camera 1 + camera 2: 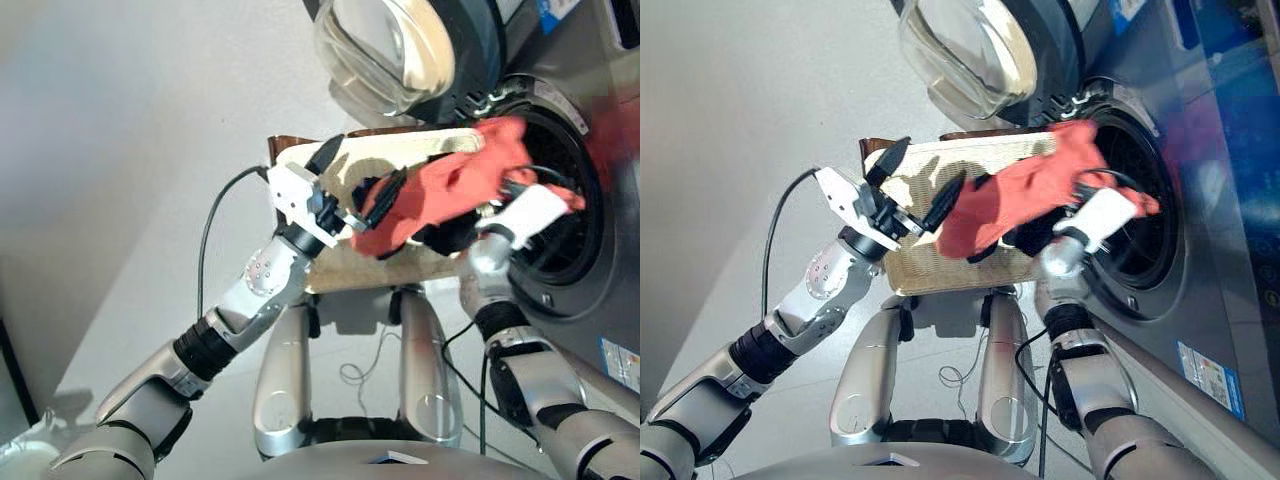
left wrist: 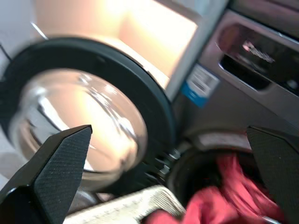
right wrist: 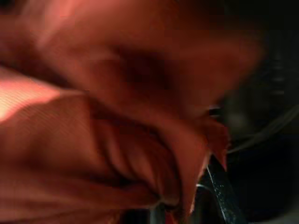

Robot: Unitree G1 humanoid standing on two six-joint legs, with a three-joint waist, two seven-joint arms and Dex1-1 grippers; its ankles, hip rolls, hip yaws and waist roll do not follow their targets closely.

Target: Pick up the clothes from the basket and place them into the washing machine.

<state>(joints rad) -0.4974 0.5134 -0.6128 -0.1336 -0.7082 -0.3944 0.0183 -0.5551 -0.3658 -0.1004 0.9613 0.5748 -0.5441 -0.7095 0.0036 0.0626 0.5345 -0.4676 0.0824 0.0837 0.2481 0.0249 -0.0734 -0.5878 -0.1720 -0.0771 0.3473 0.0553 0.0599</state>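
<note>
A coral-red garment [image 1: 440,195] hangs in the air between the basket [image 1: 405,150] and the drum hole of the washing machine [image 1: 572,225]. Its upper end lies over my right gripper [image 1: 505,190], which is shut on it at the drum's rim. The right wrist view is filled with red cloth [image 3: 117,140]. My left gripper [image 1: 370,157] is open over the basket, beside the garment's lower end, with nothing between its fingers. A dark cloth [image 1: 448,238] shows under the red one. The cream-white wicker basket stands in front of the machine.
The round glass porthole door [image 1: 385,45] stands swung open above the basket, on the machine's left. A dark brown edge [image 1: 288,143] shows behind the basket's far corner. A black cable [image 1: 205,240] loops beside my left arm. Pale floor lies to the left.
</note>
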